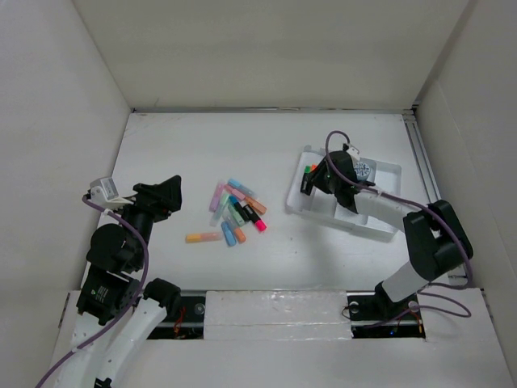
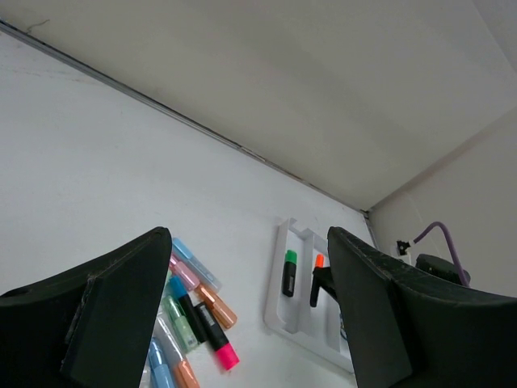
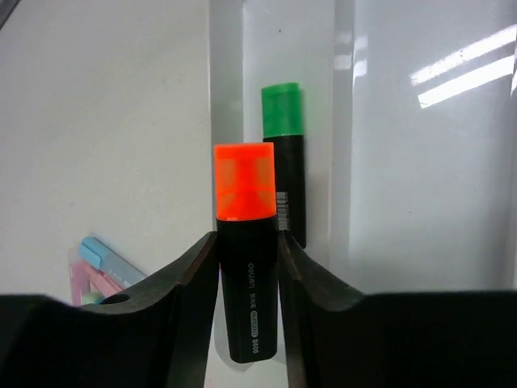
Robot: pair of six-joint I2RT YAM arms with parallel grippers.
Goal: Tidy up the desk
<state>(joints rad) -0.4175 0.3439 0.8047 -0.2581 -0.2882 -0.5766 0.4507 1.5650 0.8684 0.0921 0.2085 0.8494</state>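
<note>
The desk [image 1: 242, 145] is a white tabletop walled by white panels. A pile of several highlighters [image 1: 234, 212] lies at its middle, also in the left wrist view [image 2: 194, 311]. My right gripper [image 3: 246, 238] is shut on a black highlighter with an orange cap [image 3: 242, 182], held over the left end of the white compartment tray [image 1: 388, 170]. A black highlighter with a green cap [image 3: 283, 153] lies in the tray just beyond it. My left gripper [image 2: 250, 234] is open and empty, raised left of the pile [image 1: 166, 198].
A pale orange highlighter [image 1: 203, 238] lies apart at the pile's near left. A small grey-blue round object [image 1: 363, 171] sits in the tray's far part. A metal rail [image 1: 424, 162] runs along the right wall.
</note>
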